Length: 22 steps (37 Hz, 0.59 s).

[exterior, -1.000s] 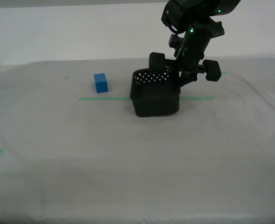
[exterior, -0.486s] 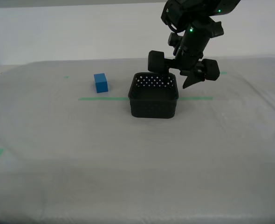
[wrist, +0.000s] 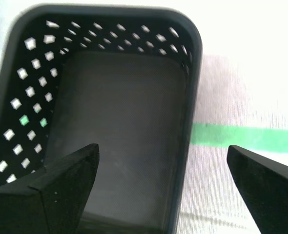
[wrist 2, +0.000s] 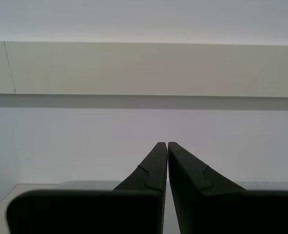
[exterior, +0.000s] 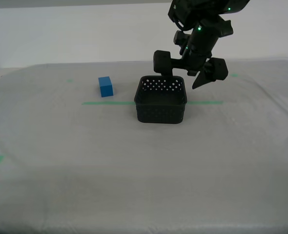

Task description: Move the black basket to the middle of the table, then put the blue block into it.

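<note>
Square black perforated plastic basket (exterior: 161, 100) sitting flat mid-surface on the green tape line (exterior: 107, 103), apparently placed; first gripper (exterior: 190, 68) hovering above its rim, spread wide, empty; second gripper (wrist 2: 164, 148) pressed closed, empty; small bright-blue block (exterior: 105, 86) resting well apart, awaiting pickup.
</note>
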Available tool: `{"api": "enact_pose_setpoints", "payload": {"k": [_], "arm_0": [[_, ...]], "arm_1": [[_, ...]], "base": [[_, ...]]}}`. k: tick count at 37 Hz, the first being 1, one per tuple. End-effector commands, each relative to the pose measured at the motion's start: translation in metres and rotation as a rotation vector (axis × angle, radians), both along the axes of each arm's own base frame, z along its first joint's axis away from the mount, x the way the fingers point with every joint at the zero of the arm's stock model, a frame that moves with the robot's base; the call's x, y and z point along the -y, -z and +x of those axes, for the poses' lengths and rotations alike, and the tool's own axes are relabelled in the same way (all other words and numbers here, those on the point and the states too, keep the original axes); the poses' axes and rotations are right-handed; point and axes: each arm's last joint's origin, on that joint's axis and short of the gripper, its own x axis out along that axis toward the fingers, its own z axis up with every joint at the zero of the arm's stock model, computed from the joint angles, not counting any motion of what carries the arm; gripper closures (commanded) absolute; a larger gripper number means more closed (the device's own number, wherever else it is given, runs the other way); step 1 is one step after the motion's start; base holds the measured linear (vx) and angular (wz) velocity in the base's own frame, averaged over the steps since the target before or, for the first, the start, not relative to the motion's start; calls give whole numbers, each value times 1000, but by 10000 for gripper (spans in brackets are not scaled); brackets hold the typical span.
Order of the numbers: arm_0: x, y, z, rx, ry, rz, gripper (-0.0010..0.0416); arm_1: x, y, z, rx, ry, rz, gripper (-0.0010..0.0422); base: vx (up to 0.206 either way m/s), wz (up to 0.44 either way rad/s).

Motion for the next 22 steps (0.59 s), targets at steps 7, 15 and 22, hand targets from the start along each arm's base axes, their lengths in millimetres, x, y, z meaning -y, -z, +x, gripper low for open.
{"api": "enact_pose_setpoints", "payload": {"k": [7,15,22], "arm_0": [[-3,-32,4,71,-42,14,49],[1,-57,-1,116,-67,21,34],[6,-66,-8,95,-67,-6,11]], "arm_1": [[0,-1,0,6,0,1,412],[0,-1,0,6,-1,2,412],[0,-1,0,6,0,2,412]], "base": [[0,0],[0,0],[0,0]]}}
